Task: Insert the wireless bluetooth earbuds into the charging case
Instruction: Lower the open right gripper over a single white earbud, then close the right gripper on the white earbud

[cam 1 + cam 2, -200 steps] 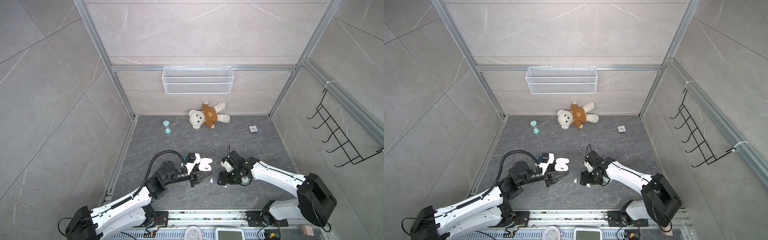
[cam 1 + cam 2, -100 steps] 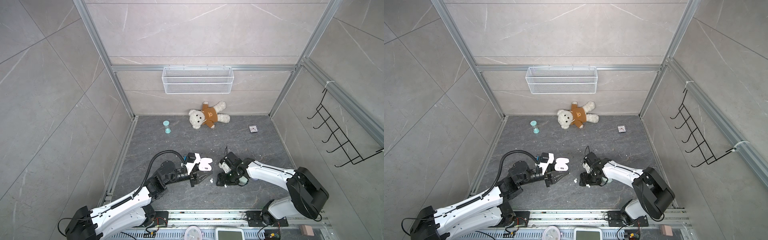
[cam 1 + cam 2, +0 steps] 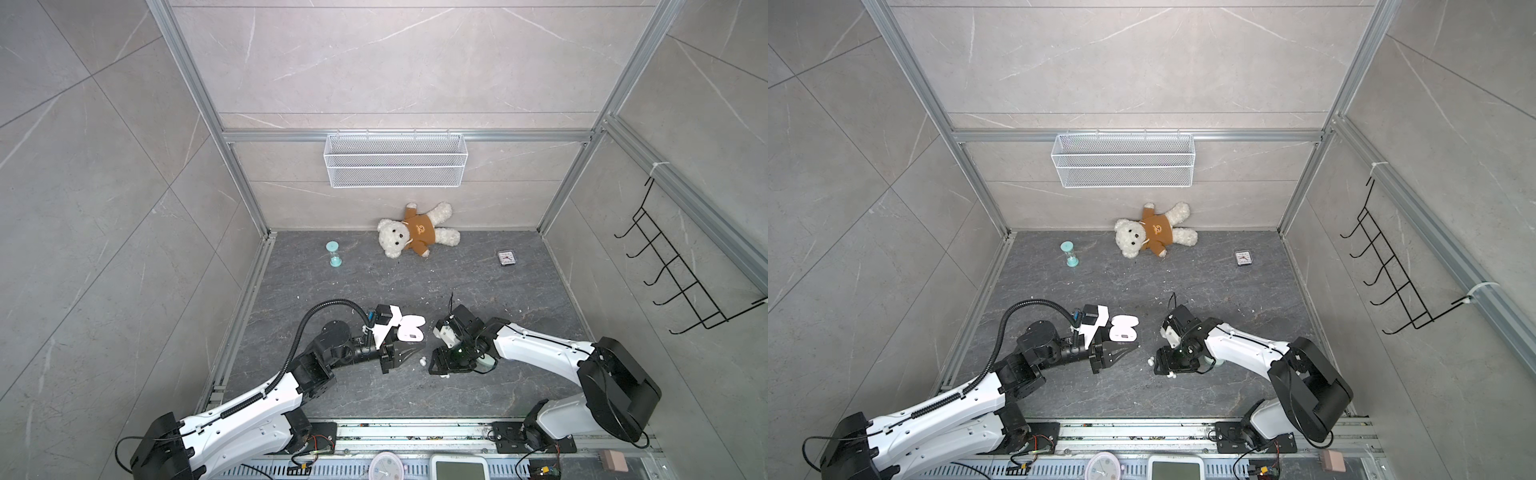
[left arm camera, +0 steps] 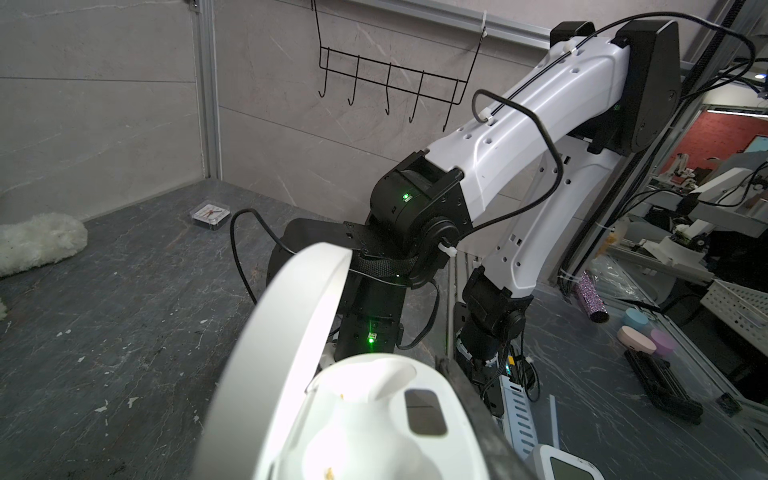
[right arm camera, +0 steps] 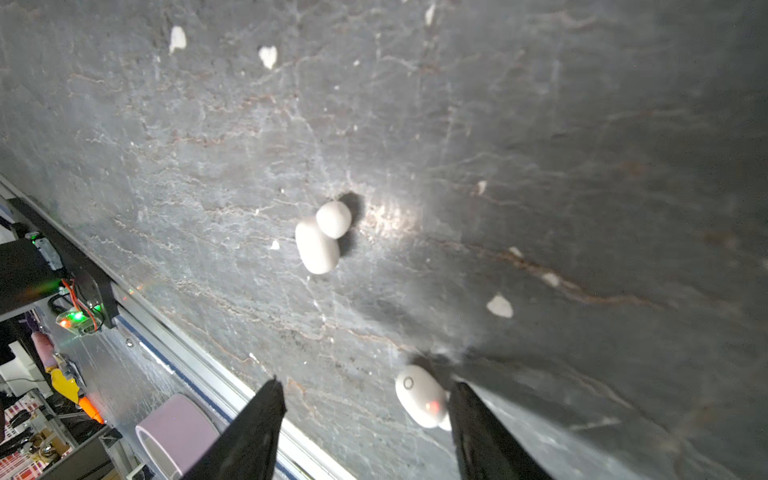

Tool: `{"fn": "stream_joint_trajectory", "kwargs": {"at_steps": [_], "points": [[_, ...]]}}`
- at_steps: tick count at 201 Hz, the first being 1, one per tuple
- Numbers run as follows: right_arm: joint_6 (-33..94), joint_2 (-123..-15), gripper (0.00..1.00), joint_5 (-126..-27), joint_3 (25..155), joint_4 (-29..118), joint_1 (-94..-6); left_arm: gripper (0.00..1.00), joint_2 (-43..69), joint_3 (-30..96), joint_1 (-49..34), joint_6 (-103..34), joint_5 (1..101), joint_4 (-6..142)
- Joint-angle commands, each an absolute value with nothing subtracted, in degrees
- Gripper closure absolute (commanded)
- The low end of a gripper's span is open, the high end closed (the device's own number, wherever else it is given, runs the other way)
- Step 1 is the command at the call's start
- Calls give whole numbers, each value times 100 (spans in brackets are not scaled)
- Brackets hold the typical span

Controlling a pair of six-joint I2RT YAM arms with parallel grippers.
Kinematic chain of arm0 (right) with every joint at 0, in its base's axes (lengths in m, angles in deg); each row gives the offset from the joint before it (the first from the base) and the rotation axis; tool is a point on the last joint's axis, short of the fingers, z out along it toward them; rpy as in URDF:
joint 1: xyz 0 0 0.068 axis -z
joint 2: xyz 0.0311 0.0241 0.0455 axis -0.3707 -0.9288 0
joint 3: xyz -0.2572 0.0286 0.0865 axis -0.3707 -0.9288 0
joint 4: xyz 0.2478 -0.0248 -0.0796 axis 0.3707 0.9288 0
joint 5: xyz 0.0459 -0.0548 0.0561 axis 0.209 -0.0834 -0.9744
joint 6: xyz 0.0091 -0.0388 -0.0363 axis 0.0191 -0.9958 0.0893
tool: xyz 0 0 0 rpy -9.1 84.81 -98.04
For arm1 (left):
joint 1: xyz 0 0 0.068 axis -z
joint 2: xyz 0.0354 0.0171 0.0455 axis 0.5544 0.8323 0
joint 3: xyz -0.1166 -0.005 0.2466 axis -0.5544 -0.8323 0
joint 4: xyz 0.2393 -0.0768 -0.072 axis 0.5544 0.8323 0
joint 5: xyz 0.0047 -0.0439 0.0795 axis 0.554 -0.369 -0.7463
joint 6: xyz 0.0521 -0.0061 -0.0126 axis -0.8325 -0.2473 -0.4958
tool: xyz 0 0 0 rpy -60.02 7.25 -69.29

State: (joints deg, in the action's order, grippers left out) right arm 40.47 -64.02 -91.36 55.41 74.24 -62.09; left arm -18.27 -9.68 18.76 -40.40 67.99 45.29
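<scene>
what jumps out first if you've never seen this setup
The open white charging case fills the left wrist view, clamped in the left gripper. In a top view a teddy bear lies sprawled at the far back of the floor. The right gripper is open, with one white earbud beside a finger and a second earbud farther out.

White for the earbuds (image 5: 318,249) and the charging case (image 3: 409,330); dark grey, pale-veined for the tabletop (image 3: 374,286); cream with brown shirt for the teddy bear (image 3: 415,235); mint for the hourglass (image 3: 333,253).

Earbud (image 3: 422,361) on floor (image 3: 374,282) in front of case (image 3: 411,328), beside R fingers (image 5: 249,436).
</scene>
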Motion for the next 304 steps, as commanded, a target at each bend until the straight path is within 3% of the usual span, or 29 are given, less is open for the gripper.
{"fn": "stream_joint_trajectory", "kwargs": {"at_steps": [1, 78, 138, 172, 213, 258, 304], "points": [[4223, -6269, 34, -9245, 5523, 7592, -6384, 84, -1933, -730, 1884, -4157, 6939, 4380], [4482, -5956, 33, -9006, 5520, 7713, -6682, 84, -1933, -743, 1889, -4148, 6947, 4391], [4680, -5588, 33, -8149, 5720, 8366, -6676, 84, -1925, -725, 1889, -4123, 6972, 4389], [6095, -5384, 42, -7429, 5532, 8696, -6697, 84, -1942, -736, 1891, -4111, 6967, 4410], [7951, -5194, 43, -6807, 5440, 8571, -7087, 84, -1986, -771, 1889, -4079, 6977, 4373], [8511, -5796, 45, -6711, 5698, 8647, -7379, 84, -2244, -851, 1889, -4086, 6959, 4511], [8432, -6198, 55, -7013, 5747, 8419, -7396, 84, -2473, -999, 1889, -4050, 6880, 4552]]}}
